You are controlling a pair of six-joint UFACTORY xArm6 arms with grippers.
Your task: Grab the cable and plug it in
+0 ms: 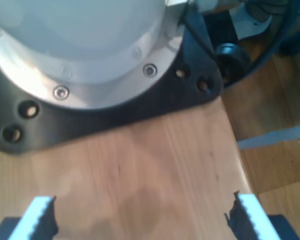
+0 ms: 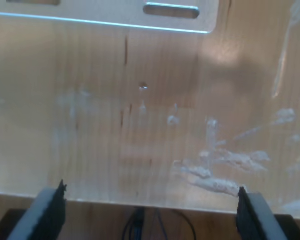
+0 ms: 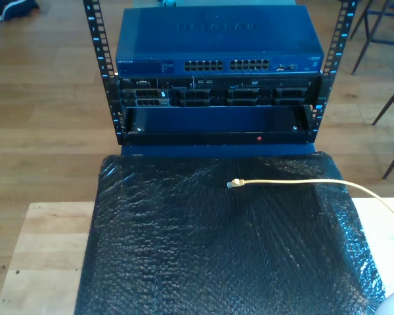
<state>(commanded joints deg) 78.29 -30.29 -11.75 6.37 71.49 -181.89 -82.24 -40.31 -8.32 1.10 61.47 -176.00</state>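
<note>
One cable (image 3: 302,183) lies on the black wrap (image 3: 184,249), plug (image 3: 236,184) pointing left, in front of one blue switch (image 3: 217,42). My first gripper (image 1: 140,215) and my second gripper (image 2: 150,210) hang over bare wood, jaws apart, each holding nothing.

One cable (image 3: 302,182), one blue switch (image 3: 217,41)

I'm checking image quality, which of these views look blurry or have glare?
Both wrist views are soft: the first blurs a metal flange, the second has glare on a metal bracket. The exterior view is sharp; the cable lies on shiny black wrap.
</note>
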